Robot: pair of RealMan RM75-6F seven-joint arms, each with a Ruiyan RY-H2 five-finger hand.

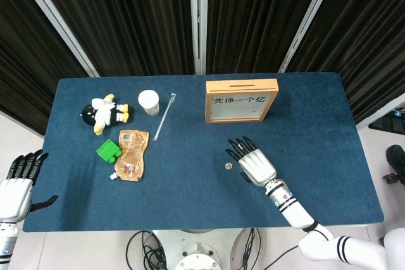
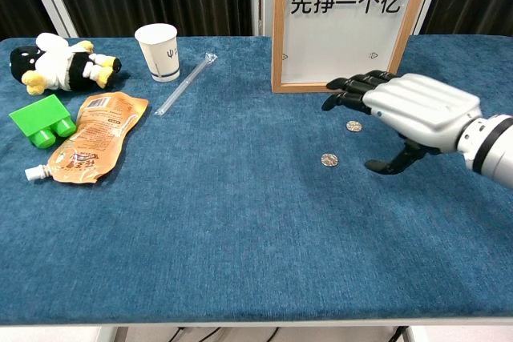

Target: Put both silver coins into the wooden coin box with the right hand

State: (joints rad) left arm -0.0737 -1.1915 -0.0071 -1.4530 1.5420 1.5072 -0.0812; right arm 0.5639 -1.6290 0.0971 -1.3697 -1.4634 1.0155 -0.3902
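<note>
My right hand (image 2: 421, 110) hovers w/ fingers spread, holding nothing; far coin (image 2: 353, 126) sits approx. under the fingertips, near coin (image 2: 329, 160) just left of the thumb, coin box (image 2: 350, 22) beyond.

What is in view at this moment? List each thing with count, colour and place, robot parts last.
Coin box: 1, wooden frame, far centre, upright.
Coins: 2, silver, before the box; near coin, far coin under the fingers.
Paper cup: 1, white, far left of centre.
Straw: 1, clear, beside the cup.
Plush toy: 1, white, black, yellow, far left.
Block: 1, green, left.
Pouch: 1, orange, beside the block.
Table: 1, blue.
Right hand: open above the coins.
Left hand: open, off the table's left edge.
</note>
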